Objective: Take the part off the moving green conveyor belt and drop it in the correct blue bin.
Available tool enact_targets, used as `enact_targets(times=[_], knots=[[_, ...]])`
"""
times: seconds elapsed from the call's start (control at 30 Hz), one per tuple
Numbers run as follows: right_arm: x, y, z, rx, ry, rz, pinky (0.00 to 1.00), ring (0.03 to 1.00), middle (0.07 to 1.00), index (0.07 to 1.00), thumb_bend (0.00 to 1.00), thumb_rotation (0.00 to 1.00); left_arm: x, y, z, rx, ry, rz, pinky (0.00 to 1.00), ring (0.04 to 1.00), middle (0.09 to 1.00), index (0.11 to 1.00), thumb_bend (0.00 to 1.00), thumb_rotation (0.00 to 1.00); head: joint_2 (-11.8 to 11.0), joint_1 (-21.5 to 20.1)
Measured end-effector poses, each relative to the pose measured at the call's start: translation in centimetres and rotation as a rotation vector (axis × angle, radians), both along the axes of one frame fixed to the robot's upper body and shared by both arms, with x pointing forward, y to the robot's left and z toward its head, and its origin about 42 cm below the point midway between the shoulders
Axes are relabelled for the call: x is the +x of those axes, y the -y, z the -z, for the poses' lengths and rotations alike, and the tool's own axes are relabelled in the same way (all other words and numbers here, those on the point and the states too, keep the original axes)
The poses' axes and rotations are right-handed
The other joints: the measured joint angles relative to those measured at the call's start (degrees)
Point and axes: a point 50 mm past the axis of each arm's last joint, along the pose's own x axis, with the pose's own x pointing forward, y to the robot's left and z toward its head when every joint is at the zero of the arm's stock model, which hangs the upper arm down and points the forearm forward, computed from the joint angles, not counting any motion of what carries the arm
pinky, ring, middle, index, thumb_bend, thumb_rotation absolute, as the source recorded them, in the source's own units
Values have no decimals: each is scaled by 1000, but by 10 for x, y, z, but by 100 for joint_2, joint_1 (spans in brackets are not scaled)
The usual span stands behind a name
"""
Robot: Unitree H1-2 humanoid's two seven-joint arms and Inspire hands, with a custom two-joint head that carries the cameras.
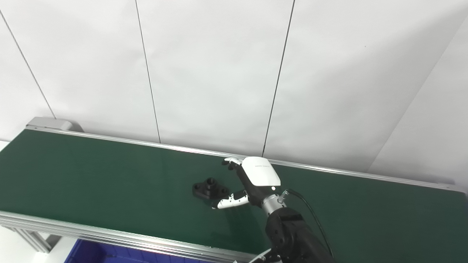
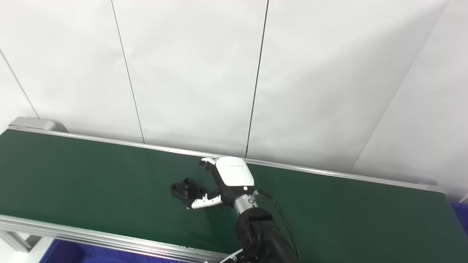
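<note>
The part (image 1: pixel 209 188) looks like a rigid black piece with a flat flanged base and a raised round boss, probably light and a little slick; the boss or the base's narrow sides seem the surest hold. It lies on the green conveyor belt (image 1: pixel 91 182), just beside the right hand (image 1: pixel 252 182) on the side away from the arm. That hand is spread and empty: its thumb lies beside the part's near edge, while the other fingers (image 1: pixel 231 162) stay apart from it. The blue bin (image 1: pixel 98 254) sits below the belt's near rail. The left hand is unseen.
</note>
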Motion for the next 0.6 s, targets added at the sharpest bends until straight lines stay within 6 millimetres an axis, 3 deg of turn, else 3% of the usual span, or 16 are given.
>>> enact_targets(times=[0.6], knots=[[-1, 3, 13, -42, -31, -7, 521, 667, 763, 810, 873, 506, 1, 0, -6, 2, 16, -16, 800, 908, 947, 956, 768, 624, -17, 88]])
